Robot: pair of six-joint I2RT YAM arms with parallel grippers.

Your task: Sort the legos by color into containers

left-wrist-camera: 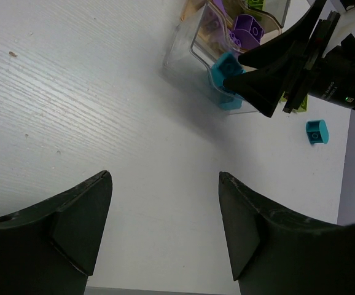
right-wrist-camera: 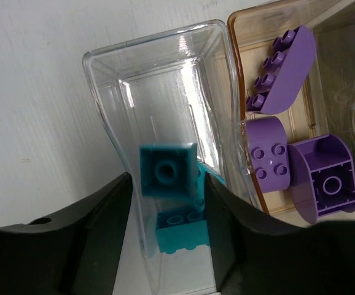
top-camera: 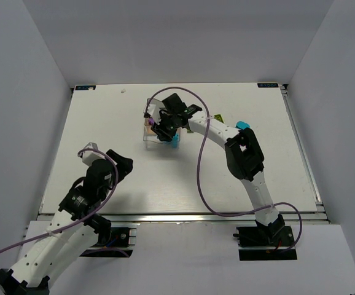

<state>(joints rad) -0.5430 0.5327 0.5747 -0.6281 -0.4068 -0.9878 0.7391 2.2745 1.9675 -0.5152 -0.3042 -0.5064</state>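
right claw (right-wrist-camera: 167, 179): over the clear container, fingers partly parted, a cyan brick between them; thin gaps seem to show on both sides of the brick, so i cannot tell if the pads grip it.
cyan brick (right-wrist-camera: 166, 163): tilted, underside up, above the open mouth of the clear container (right-wrist-camera: 104, 67) and within its rim.
second cyan brick (right-wrist-camera: 180, 235): lying on the floor of the clear container, below the first.
amber container (right-wrist-camera: 303, 126): just beside the clear one, long walls touching or nearly so; three purple bricks (right-wrist-camera: 285, 74) lie inside, the two lower ones pressed together.
loose cyan brick (top-camera: 244, 125): on the desk to the right of the containers, close beside the right arm's forearm.
lime brick (top-camera: 218, 117): on the desk near it, partly hidden by the same arm.
left claw (left-wrist-camera: 165, 178): wide, nothing between the fingers, held well above the desk and well apart from the containers.
desk (top-camera: 104, 123): white; the containers sit a little behind its middle, away from every edge.
open room: a broad stretch of bare surface lies between the left claw and the containers, and more toward the left and near edges.
walls (top-camera: 18, 92): white panels close the desk on the left, right and far sides.
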